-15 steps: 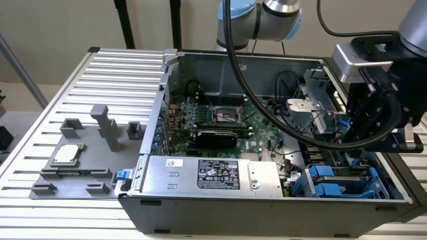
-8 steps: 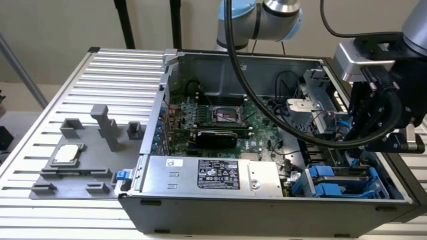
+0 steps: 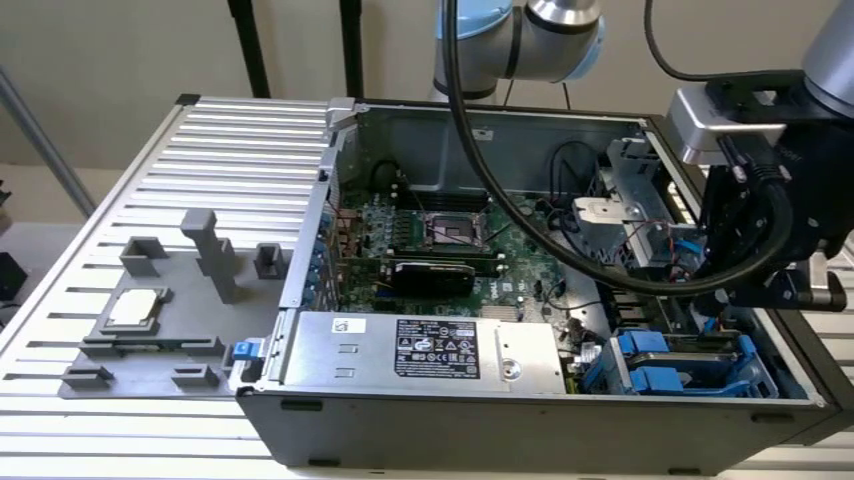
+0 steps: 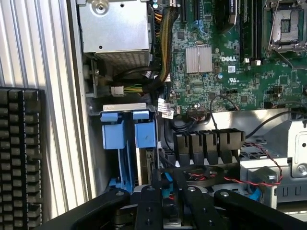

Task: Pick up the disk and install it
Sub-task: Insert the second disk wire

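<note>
Where the gripper hangs: the gripper (image 3: 767, 285) is low over the corner of the open computer case (image 3: 534, 420) at the exterior view's right, directly above the drive cage (image 3: 694, 365).
Fingers: the black fingers (image 4: 148, 206) reach down towards the cage; they are spread and holding nothing.
Where the disk is: two blue carriers (image 4: 129, 132) stand side by side in the cage, and a sliver of blue shows just beside the fingers. No silver face or white label is visible, so I cannot tell which blue-framed unit is the disk, or whether it is seated; it is not held.
Not the disk: the small square CPU chip (image 3: 134, 308) lies on the grey fixture (image 3: 160, 350) on the tabletop (image 3: 80, 220), well apart from the gripper.
Step in hand, as I judge it: work at the cage, either just after seating or before gripping a carrier.
Doing it well: keep the carrier square to its slot and parallel to its neighbour, and move straight along the slot so the plastic frame does not bind.
Watch for: the red and black wires (image 4: 230, 179) and the cable bundle (image 4: 165, 43) near the cage, which could snag.
Clearance: the power supply (image 3: 414, 350) sits just beside the cage, so there is little room for sideways drift.
</note>
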